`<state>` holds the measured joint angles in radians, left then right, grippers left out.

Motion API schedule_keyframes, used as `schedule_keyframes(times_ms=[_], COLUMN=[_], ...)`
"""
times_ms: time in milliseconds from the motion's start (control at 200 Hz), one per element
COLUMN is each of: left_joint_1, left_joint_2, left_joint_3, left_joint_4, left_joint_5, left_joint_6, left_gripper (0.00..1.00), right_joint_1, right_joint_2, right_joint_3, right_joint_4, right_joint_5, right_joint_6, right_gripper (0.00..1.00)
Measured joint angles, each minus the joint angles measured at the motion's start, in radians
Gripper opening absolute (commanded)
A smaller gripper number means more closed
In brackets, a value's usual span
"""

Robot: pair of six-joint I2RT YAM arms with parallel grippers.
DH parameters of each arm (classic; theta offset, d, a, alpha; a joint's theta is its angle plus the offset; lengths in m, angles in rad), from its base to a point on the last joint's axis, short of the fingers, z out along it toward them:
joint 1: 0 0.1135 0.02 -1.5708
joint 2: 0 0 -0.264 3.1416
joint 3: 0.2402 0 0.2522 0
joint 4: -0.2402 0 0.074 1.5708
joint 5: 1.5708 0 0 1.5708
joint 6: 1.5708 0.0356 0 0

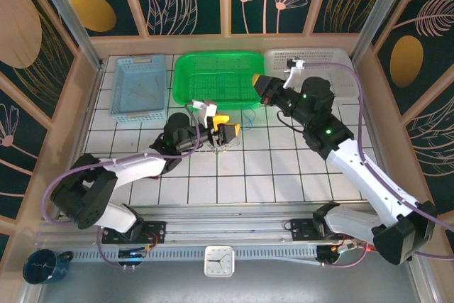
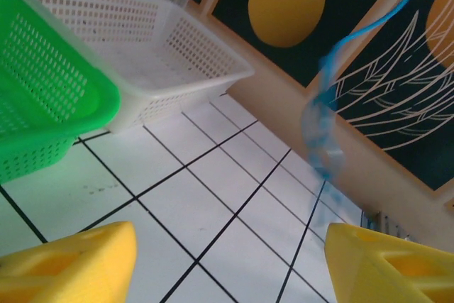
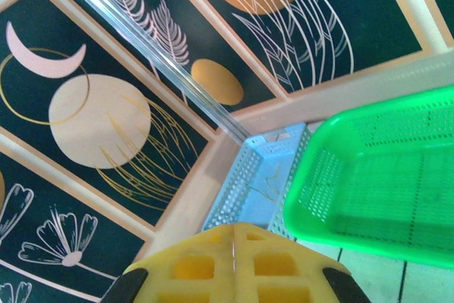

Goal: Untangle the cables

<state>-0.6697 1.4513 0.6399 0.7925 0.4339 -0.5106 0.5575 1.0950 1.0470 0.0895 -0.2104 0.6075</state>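
Pincers above white tiled table [image 1: 284, 168], your left pincer [image 1: 228, 127] released, yellow fingers [image 2: 71, 260] spread, thin blue cable [image 2: 323, 133] dangling just beyond them, hanging from your clenched right pincer [image 1: 256, 78]

Three baskets [image 1: 138, 108], two grippers [image 1: 225, 127], perhaps three cables [image 2: 323, 125]

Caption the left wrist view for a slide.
Open left end effector above the tiled table, a blurred blue cable dangling ahead, green basket and white basket beyond.
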Motion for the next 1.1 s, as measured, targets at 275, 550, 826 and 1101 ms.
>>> schedule_keyframes(times_ms=[275,550,826,1101], left_joint_1=[0.0,0.0,0.0,0.0], left_joint_2=[-0.045,-0.042,-0.026,-0.024], left_joint_3=[-0.001,-0.001,-0.001,-0.009], left_joint_4=[-0.003,-0.005,-0.004,0.011], left_joint_5=[-0.001,0.004,0.013,-0.011], left_joint_6=[-0.011,-0.019,-0.026,-0.041], left_gripper=[0.71,0.67,0.65,0.61], right_joint_1=[0.0,0.017,0.073,0.12], right_joint_2=[-0.03,-0.032,-0.032,-0.031], right_joint_3=[-0.074,-0.094,-0.094,-0.094], right_joint_4=[0.011,0.03,0.047,0.072], right_joint_5=[-0.008,-0.024,-0.023,-0.018], right_joint_6=[-0.006,0.002,0.002,0.011], right_gripper=[0.0,0.0,0.0,0.0])
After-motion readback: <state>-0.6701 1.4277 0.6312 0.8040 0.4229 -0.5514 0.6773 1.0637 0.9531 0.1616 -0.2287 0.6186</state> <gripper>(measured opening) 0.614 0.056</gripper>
